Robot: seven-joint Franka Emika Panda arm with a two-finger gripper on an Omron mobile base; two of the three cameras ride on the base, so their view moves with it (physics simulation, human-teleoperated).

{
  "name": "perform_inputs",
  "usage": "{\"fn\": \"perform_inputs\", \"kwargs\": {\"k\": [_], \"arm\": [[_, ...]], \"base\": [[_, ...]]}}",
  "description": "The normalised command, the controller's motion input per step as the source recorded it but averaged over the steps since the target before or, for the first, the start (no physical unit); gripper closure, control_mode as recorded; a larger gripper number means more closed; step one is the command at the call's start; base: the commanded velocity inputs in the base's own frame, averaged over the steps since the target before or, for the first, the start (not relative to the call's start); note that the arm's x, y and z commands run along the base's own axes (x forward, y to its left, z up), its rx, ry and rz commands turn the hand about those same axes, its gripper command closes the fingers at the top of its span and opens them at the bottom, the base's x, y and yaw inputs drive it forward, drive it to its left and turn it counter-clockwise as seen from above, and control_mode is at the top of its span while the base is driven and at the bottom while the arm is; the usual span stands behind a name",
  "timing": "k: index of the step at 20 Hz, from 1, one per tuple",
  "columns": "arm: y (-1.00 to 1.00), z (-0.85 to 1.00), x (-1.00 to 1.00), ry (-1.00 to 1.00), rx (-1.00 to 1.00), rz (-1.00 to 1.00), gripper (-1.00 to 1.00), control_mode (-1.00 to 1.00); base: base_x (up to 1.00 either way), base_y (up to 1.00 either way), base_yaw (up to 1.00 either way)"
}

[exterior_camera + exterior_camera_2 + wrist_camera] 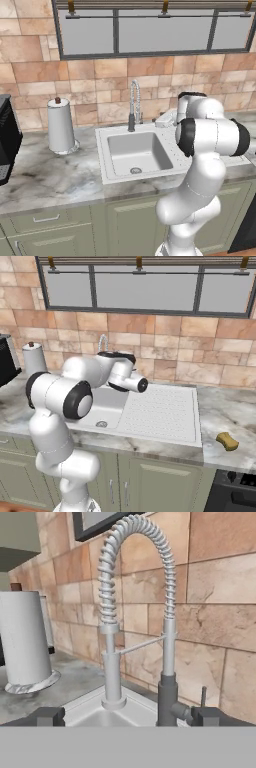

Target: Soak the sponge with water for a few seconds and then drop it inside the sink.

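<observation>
The sponge lies on the marble counter, right of the sink's ribbed drainboard, well apart from the basin, which shows its round drain. The fingers stand wide open, holding nothing, close before the coiled faucet. A paper towel roll stands left of the sink.

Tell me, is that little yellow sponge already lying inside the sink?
No, in the right base view the sponge lies on the marble counter, to the right of the sink and its ribbed drainboard.
</observation>
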Motion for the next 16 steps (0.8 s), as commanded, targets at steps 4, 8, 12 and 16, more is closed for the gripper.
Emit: {"fn": "perform_inputs", "kwargs": {"k": [4,8,12,16], "arm": [[0.23,-0.08,0.16,0.0,0.0,0.0,-1.0,-1.0],[0.13,-0.14,0.18,0.0,0.0,0.0,-1.0,-1.0],[0.02,-0.21,0.19,0.0,0.0,0.0,-1.0,-1.0],[0.0,-0.23,0.12,-0.01,0.01,0.0,-1.0,-1.0]], "base": [[0.0,0.0,0.0],[0.0,0.0,0.0],[0.0,0.0,0.0],[0.0,0.0,0.0]]}}
